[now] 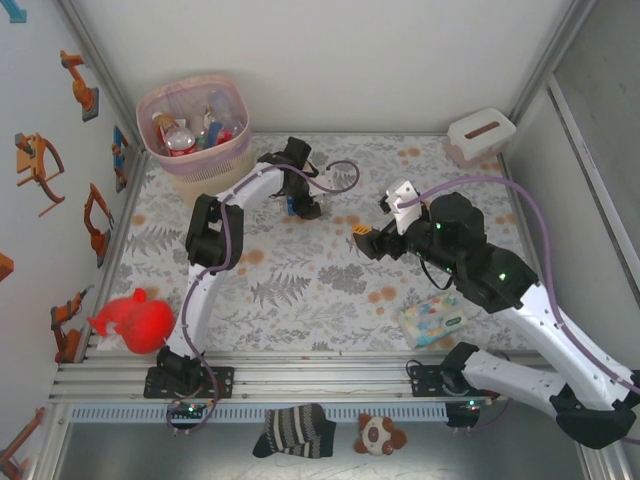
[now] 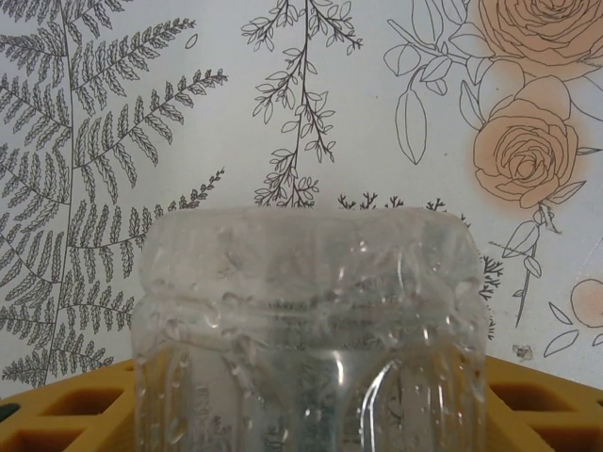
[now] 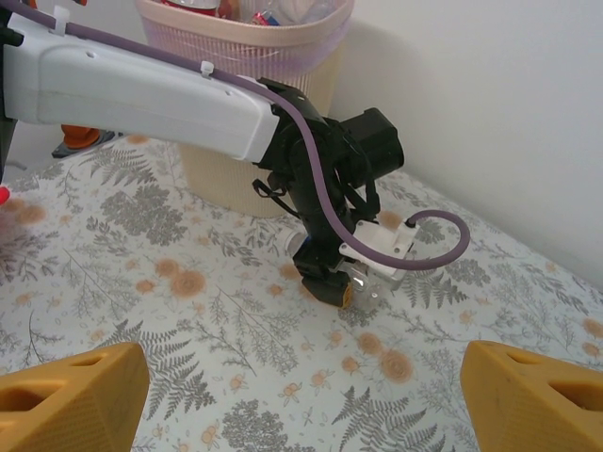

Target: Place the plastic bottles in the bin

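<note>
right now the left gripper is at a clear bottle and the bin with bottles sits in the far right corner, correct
Wrong corner: the top view shows the bin in the far left corner. The rest holds: bottles in it, left gripper at a clear bottle.

Clear bottle [image 2: 311, 330] now: glossy plastic, ribbed, beaded with droplets; table cover [image 2: 94, 141] matt, smooth, printed; bin [image 1: 200, 185] beige latticed plastic, its pink liner [image 1: 150, 100] thin, translucent film

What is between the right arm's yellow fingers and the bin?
The left arm, reaching down toward the flowery cloth with its purple cable. The right wrist view shows it across the front of the bin.
</note>
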`<state>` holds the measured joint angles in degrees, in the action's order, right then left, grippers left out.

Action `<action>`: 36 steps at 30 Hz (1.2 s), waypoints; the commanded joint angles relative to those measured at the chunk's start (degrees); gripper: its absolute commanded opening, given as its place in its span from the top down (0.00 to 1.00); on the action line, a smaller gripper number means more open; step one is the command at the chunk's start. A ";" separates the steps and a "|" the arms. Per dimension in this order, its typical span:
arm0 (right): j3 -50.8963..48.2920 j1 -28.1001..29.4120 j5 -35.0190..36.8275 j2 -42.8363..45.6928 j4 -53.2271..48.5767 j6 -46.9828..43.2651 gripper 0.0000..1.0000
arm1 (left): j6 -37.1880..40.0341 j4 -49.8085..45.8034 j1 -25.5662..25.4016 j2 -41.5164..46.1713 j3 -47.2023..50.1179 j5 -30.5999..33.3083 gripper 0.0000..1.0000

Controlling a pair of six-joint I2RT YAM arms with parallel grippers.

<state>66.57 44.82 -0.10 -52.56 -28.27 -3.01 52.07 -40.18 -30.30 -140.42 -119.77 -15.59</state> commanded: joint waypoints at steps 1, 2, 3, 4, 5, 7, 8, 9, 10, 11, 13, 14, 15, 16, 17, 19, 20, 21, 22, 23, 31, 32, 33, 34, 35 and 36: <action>-0.48 0.18 1.00 0.64 -0.03 0.63 0.15 | -1.62 -0.10 -0.01 2.08 0.02 -1.63 0.39; -0.52 0.14 0.98 0.63 0.06 0.65 0.15 | -2.03 0.41 -0.02 2.97 0.21 -1.74 0.39; -0.47 0.16 0.98 0.66 0.21 0.72 0.15 | -2.39 1.07 0.07 3.97 0.50 -2.00 0.39; -0.54 0.14 0.91 0.65 0.31 0.73 0.15 | -2.62 1.55 0.07 4.95 0.88 -2.36 0.39; -0.56 0.15 0.87 0.65 0.42 0.86 0.15 | -2.89 2.30 0.11 6.17 1.35 -2.79 0.39; -0.53 0.17 0.75 0.52 0.56 0.72 0.15 | -3.94 4.17 0.22 8.49 2.48 -3.65 0.40; -0.34 0.13 0.71 0.43 0.50 0.72 0.15 | -4.83 5.22 0.47 9.88 3.11 -4.78 0.40; -0.26 0.14 0.63 0.29 0.50 0.72 0.15 | -5.90 6.22 0.76 11.34 3.66 -6.02 0.40; -0.21 0.14 0.56 0.27 0.50 0.74 0.15 | -6.94 7.33 0.92 12.58 4.19 -6.79 0.40; -0.21 0.17 0.54 0.23 0.63 0.72 0.15 | -8.03 8.51 1.15 14.01 4.80 -7.64 0.40; -0.30 0.18 0.63 0.26 0.82 0.72 0.15 | -9.51 10.86 1.51 16.77 6.26 -8.85 0.40; -0.38 0.18 0.62 0.25 1.00 0.80 0.15 | -10.20 12.29 1.64 18.44 7.28 -9.46 0.41; -0.41 0.19 0.54 0.15 1.09 0.81 0.15 | -10.84 13.72 1.81 19.82 8.23 -9.90 0.41; -0.46 0.18 0.45 0.02 1.19 0.84 0.15 | -11.71 15.45 2.04 21.52 9.33 -10.51 0.41; -0.40 0.21 0.41 0.01 1.20 0.81 0.15 | -12.71 17.09 2.38 23.11 10.32 -11.42 0.41; -0.30 0.15 0.27 -0.21 1.29 0.81 0.15 | -14.80 19.84 3.16 25.97 11.73 -13.29 0.41; -0.30 0.23 0.19 -0.31 1.37 0.81 0.15 | -16.16 21.48 3.67 27.47 12.43 -14.15 0.42; -0.21 0.14 0.10 -0.28 1.45 0.81 0.15 | -17.43 23.32 4.20 28.79 13.18 -14.81 0.42; -0.21 0.18 0.10 -0.37 1.53 0.81 0.15 | -19.01 25.57 4.82 30.32 14.14 -15.72 0.42; -0.21 0.15 0.10 -0.51 1.62 0.81 0.15 | -20.59 27.70 5.49 31.80 14.99 -16.70 0.43; -0.34 0.17 -0.60 -1.22 2.52 1.15 0.15 | -35.53 41.92 10.62 39.08 16.22 -20.85 0.45; -0.21 0.15 -0.77 -1.36 2.61 1.16 0.15 | -37.01 43.85 11.34 39.78 16.42 -20.82 0.45; -0.14 0.13 -0.91 -1.49 2.69 1.25 0.15 | -38.63 45.63 11.95 40.31 16.54 -20.83 0.45; -0.12 0.13 -0.96 -1.66 2.79 1.33 0.15 | -40.31 47.11 12.66 40.78 16.43 -20.86 0.45; -0.12 0.18 -1.03 -1.76 2.85 1.34 0.15 | -41.85 47.93 13.41 40.90 15.81 -20.58 0.44; -0.20 0.21 -1.08 -1.81 2.95 1.42 0.15 | -42.96 47.92 13.95 40.90 14.89 -20.33 0.44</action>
<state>66.41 44.82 -0.58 -54.11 -27.57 -2.76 16.56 1.08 -17.65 -101.56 -103.70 -34.24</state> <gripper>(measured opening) 0.847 0.563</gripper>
